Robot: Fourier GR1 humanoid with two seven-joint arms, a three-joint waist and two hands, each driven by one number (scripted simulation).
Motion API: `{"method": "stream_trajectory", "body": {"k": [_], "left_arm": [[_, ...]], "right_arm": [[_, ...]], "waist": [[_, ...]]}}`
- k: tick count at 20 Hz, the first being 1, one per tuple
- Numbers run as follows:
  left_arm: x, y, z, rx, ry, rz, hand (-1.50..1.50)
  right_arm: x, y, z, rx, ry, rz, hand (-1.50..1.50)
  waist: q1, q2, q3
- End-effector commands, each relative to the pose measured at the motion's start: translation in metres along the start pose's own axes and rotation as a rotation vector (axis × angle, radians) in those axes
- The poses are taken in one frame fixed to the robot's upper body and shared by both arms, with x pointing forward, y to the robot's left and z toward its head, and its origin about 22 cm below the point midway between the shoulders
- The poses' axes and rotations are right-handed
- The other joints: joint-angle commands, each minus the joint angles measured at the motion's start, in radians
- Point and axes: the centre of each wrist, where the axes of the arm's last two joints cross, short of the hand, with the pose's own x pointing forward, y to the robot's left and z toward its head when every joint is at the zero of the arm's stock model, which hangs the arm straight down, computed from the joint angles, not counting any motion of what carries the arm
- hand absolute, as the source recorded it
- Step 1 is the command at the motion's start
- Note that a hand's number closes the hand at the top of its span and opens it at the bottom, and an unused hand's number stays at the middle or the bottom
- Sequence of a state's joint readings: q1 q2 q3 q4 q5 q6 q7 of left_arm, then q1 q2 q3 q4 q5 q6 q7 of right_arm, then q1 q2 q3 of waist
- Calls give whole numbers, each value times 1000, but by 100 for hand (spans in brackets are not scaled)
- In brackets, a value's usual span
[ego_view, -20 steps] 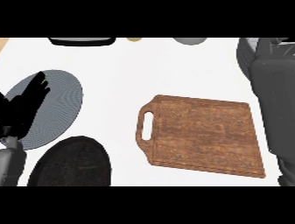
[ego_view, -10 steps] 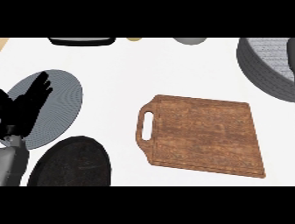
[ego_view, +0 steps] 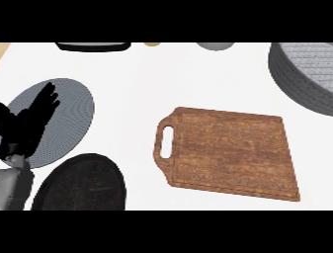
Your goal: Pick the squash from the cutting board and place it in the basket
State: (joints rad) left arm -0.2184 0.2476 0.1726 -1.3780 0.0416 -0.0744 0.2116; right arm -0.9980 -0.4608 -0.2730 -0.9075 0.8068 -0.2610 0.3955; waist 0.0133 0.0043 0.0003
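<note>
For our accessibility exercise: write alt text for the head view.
A wooden cutting board with nothing on it lies mid-counter, a grey basket at upper right. The left hand rests open at left over a grey plate, beside a black plate.

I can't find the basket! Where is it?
In the head view, the grey basket sits at the upper right, just beyond the wooden cutting board.
</note>
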Motion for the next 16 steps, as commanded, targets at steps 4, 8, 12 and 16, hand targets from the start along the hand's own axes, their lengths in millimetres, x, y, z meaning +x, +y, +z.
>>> {"method": "stream_trajectory", "body": {"k": [4, 8, 12, 16], "left_arm": [[1, -3, -3, -7, -9, -7, 0], [12, 2, 0, -8, 10, -1, 0], [-9, -3, -2, -5, 0, -10, 0], [0, -3, -2, -13, -5, -2, 0]], "right_arm": [[-58, 4, -19, -27, 22, -33, 150], [-72, 9, -17, -145, 181, -59, -150], [-75, 23, -19, -103, 148, -22, -150], [-101, 10, -22, -102, 83, -72, -150]], "waist": [[11, 5, 1], [11, 2, 1], [15, 5, 0], [12, 5, 1]]}}
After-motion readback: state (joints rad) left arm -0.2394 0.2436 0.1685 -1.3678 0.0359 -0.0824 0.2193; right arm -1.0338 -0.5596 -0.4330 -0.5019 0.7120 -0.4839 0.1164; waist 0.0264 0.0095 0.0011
